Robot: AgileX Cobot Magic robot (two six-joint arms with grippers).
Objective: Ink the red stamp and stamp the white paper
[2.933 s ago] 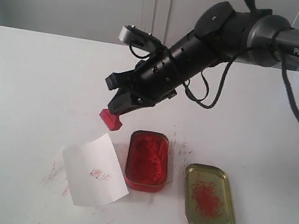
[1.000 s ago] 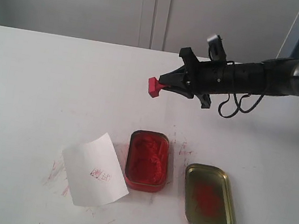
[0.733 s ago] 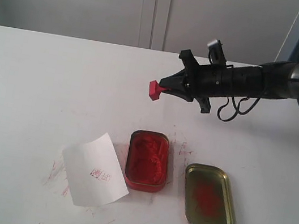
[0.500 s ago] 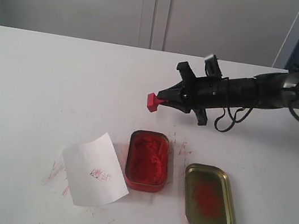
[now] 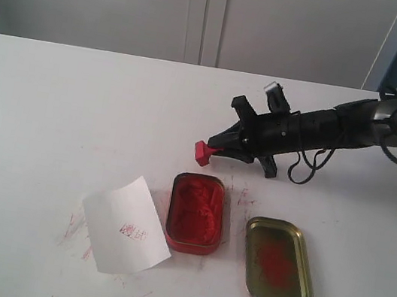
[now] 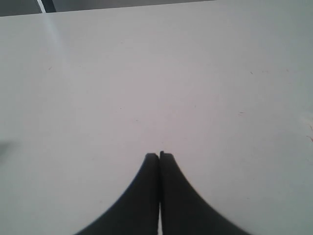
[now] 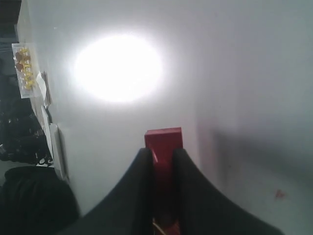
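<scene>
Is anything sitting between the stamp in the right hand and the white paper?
Nothing stands squarely between them. From the red stamp, held in the right hand, to the white paper there is only bare table. The open ink tin lies close beside that line, so steer clear of its corner.

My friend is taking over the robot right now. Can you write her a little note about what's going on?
Right gripper: shut on the red stamp, held sideways, low over the table just beyond the open red ink tin.
Left gripper: shut, holding nothing, over bare table.
White paper: lying left of the ink tin in the exterior view; gold lid on the tin's other side.
Done: the paper already bears a red stamp mark.
Left: probably just setting the stamp down and letting go.
</scene>
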